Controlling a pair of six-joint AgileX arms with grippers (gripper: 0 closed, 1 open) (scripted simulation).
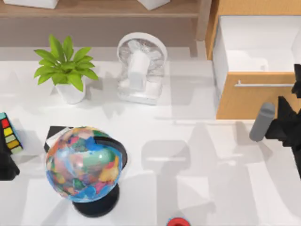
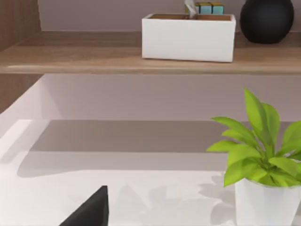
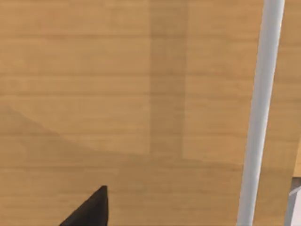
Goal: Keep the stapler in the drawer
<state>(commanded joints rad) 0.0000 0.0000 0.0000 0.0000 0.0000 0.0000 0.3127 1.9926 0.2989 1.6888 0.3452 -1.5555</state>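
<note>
The drawer (image 1: 256, 47) stands pulled open at the table's back right, with a white inside, a light wood front (image 1: 249, 101) and a silver bar handle (image 1: 263, 84). My right gripper (image 1: 297, 81) is at the handle's right end, by the top view's right edge. The right wrist view has the wood front (image 3: 117, 94) and the handle (image 3: 258, 117) very close. Only faint shadows lie on the white table near the middle. My left gripper (image 1: 6, 162) is parked at the left edge.
A globe (image 1: 84, 162) stands front left, with a coloured cube (image 1: 9, 134) beside the left arm. A white desk fan (image 1: 141, 68) and a potted plant (image 1: 66, 70) stand at the back. A wooden shelf (image 2: 141, 59) carries a white box (image 2: 188, 37). A red object (image 1: 178, 221) sits at the front edge.
</note>
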